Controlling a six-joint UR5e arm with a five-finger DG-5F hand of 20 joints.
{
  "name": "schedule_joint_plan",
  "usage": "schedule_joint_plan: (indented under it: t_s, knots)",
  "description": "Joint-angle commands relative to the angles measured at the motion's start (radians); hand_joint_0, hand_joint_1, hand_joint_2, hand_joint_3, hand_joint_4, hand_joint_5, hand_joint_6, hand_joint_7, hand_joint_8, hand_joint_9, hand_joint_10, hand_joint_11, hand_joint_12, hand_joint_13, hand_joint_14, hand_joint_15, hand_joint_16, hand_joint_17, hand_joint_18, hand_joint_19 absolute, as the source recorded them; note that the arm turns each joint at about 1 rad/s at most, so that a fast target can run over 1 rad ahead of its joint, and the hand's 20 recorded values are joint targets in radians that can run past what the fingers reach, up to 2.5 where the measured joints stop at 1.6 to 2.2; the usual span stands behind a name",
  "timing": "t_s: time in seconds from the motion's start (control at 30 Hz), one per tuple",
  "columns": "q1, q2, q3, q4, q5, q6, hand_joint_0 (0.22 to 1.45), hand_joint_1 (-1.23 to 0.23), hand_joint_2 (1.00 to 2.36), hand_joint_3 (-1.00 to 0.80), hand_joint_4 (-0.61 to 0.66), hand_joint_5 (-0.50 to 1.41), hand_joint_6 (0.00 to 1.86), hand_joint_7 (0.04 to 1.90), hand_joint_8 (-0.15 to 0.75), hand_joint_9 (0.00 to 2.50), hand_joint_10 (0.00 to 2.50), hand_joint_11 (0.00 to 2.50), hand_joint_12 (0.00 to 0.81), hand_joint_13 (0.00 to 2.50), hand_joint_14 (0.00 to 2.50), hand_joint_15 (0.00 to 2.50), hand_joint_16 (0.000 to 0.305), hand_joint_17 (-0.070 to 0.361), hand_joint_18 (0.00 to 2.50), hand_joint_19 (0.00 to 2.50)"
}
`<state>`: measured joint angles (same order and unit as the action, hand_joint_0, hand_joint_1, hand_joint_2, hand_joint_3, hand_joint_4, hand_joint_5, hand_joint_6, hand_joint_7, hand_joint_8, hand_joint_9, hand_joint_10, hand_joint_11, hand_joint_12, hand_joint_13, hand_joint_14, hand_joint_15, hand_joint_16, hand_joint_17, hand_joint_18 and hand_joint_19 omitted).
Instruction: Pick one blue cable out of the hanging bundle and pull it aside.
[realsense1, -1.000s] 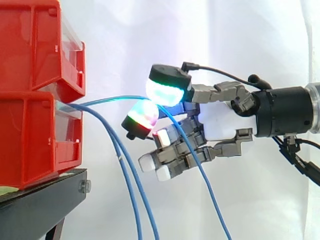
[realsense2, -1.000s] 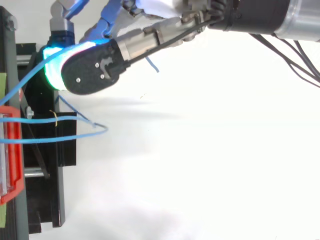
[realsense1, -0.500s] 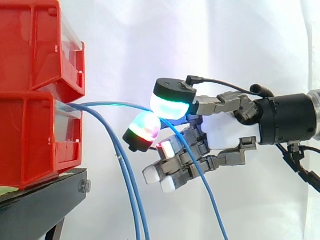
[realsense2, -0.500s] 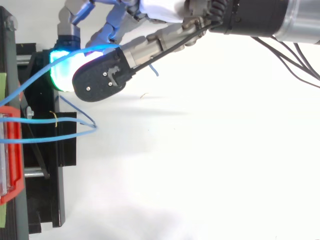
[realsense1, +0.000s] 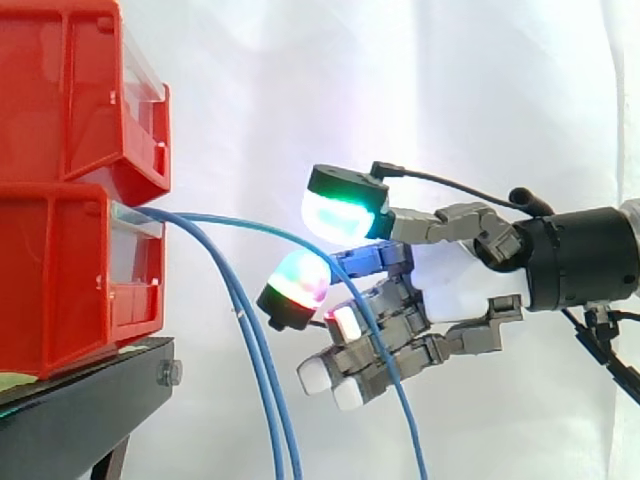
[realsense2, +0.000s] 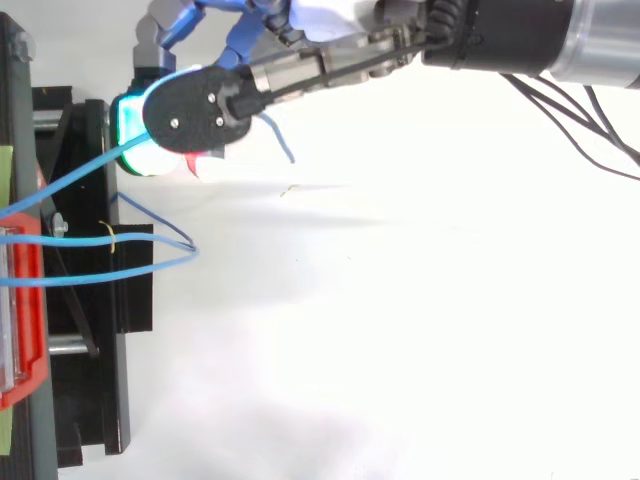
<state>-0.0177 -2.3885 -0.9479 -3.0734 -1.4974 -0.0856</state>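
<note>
We judge the task as partly done: one blue cable leaves the lower red bin and runs apart from the other two cables, which hang down near the black stand. The hand has its fingers curled round this cable, which passes between two pads. What is left, we think, is to draw it well aside. Whether the pads press it is hard to see, and the cables' lower ends are cut off.
</note>
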Motion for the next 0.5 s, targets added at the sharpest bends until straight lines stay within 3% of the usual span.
schedule_joint_plan:
  t_s: [0.0, 0.2, 0.47]
  knots:
    - [-0.002, 0.0, 0.0, 0.001, -0.001, 0.001, 0.58, -0.5, 1.02, -0.29, 0.01, -0.11, 0.89, 0.93, 0.24, 1.07, 0.02, 0.66, 0.253, 0.74, 0.02, 0.45, 0.038, 0.086, 0.6, 0.47]
    - [-0.004, 0.0, 0.0, -0.004, 0.002, -0.002, 0.59, -0.67, 1.01, -0.14, 0.0, -0.09, 0.94, 0.87, 0.252, 1.1, 0.02, 0.68, 0.278, 0.81, 0.02, 0.43, 0.044, 0.1, 0.7, 0.41]
    - [0.005, 0.0, 0.001, -0.007, 0.005, -0.008, 0.61, -0.72, 1.01, -0.12, -0.01, -0.08, 0.93, 0.9, 0.257, 1.12, 0.02, 0.69, 0.276, 0.82, 0.02, 0.44, 0.044, 0.098, 0.72, 0.41]
